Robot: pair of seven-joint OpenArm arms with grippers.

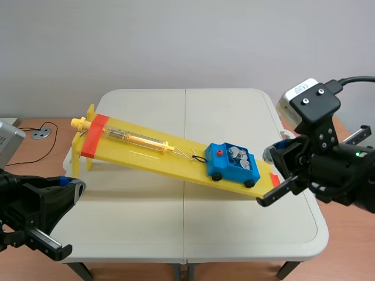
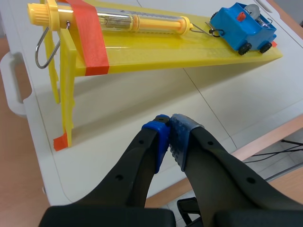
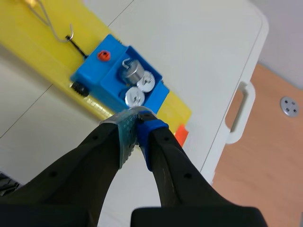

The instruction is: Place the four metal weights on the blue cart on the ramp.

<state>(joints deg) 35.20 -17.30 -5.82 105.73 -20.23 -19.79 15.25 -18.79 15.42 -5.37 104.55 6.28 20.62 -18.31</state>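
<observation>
Cart (image 1: 232,164) sits near the low end of the yellow ramp (image 1: 146,153), long axis along the slope, red-knobbed end uphill, metal weights (image 3: 135,85) in its bed. My right gripper (image 3: 137,120) hangs just over its downhill end, pads pressed together on nothing. My left gripper (image 2: 169,135), likewise closed, hovers low near the ramp's raised end.

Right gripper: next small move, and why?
Probably back the right gripper a little away from the blue cart. It is shut just beside the cart. Three metal weights show in the cart, and the gripper does not hide its bed.
</observation>
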